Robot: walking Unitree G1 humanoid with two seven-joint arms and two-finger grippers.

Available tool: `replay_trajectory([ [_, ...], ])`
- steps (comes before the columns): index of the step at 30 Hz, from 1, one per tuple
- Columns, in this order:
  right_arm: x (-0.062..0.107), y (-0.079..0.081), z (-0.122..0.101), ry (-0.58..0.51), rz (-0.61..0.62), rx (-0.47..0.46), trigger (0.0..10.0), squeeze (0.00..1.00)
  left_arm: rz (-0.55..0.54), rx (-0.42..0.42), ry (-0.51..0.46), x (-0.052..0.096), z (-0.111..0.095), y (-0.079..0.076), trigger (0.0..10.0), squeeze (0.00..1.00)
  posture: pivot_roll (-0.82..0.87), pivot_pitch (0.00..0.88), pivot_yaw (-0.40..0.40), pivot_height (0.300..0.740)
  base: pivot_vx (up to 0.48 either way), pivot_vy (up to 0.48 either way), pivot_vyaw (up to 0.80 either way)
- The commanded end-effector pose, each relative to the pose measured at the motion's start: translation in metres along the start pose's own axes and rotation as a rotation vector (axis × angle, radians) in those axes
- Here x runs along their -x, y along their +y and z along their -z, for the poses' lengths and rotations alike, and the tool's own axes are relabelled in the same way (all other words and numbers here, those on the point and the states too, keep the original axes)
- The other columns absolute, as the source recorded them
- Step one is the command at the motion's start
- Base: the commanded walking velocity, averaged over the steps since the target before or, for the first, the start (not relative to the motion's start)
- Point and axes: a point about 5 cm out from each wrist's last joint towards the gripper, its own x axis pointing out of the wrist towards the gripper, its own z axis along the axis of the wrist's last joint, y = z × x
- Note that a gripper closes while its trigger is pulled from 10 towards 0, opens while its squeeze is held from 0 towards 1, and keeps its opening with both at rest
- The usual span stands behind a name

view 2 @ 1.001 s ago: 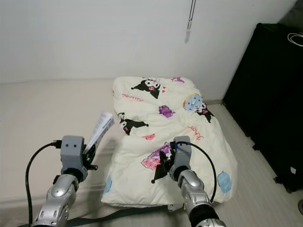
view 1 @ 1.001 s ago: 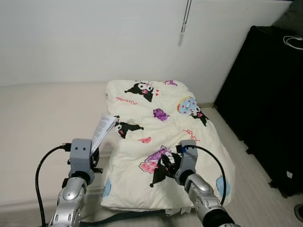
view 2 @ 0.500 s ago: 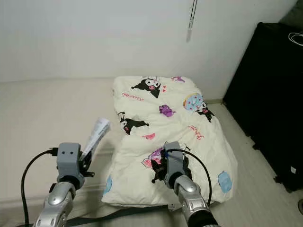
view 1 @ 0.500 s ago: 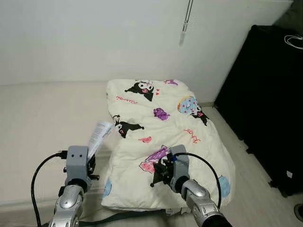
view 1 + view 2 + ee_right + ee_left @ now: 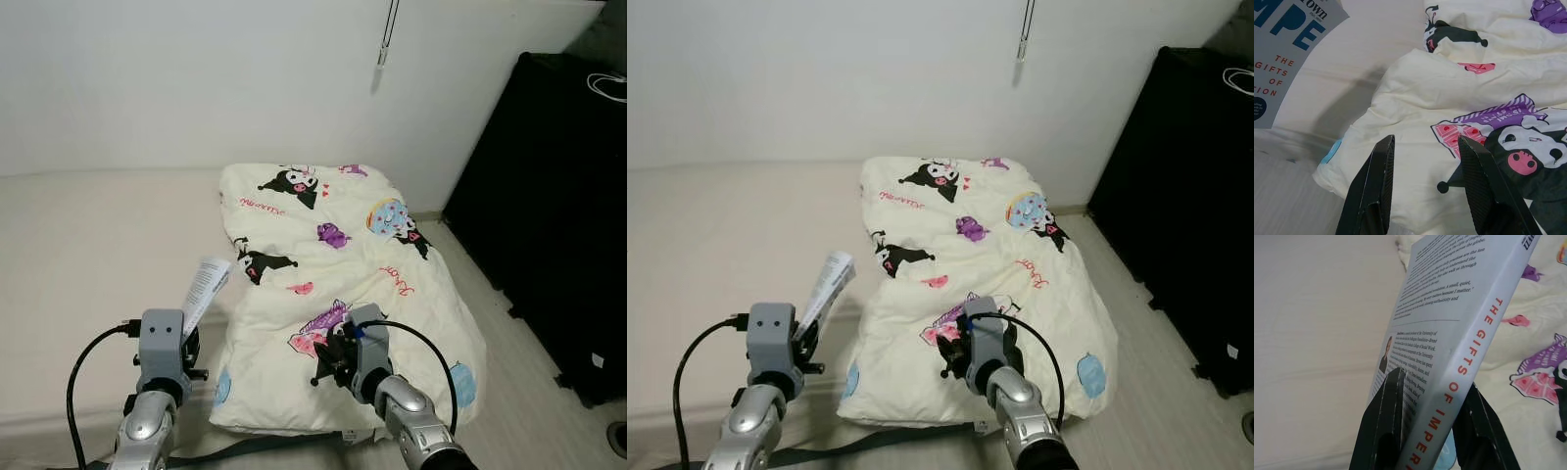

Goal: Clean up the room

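Beige mattress (image 5: 88,245) fills left of scene, against white wall. Cream cartoon-print quilt (image 5: 343,264) lies crumpled at mattress's right edge, spilling toward floor. Black cabinet (image 5: 558,215) at far right. Left gripper (image 5: 1425,418) over mattress front edge, fingers (image 5: 1388,416) clamped on lower end of grey paperback book (image 5: 206,287), book tilted upward. Right gripper (image 5: 1422,191) above quilt's front part, fingers (image 5: 1376,186) spread, holding nothing.
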Motion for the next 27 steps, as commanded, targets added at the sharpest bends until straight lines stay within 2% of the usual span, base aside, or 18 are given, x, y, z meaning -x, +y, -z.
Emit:
replay_trajectory([
  [1, 0.003, 0.0, 0.005, 0.016, -0.002, 0.005, 10.0, 0.0, 0.008, -0.003, -0.015, 0.003, 0.0, -0.001, 10.0, 0.0, 0.02, 0.1, -0.05, 0.676, 0.0, 0.0, 0.0],
  [15, 0.003, 0.002, 0.005, 0.018, -0.011, 0.003, 10.0, 0.0, 0.005, -0.008, -0.024, 0.003, -0.002, 0.003, 10.0, 0.0, 0.02, 0.103, -0.046, 0.621, 0.0, 0.0, 0.0],
  [27, 0.002, 0.001, 0.001, -0.003, -0.005, -0.011, 10.0, 0.0, -0.025, 0.009, -0.06, 0.001, -0.011, 0.009, 10.0, 0.0, 0.03, 0.117, -0.042, 0.621, 0.0, 0.0, 0.0],
])
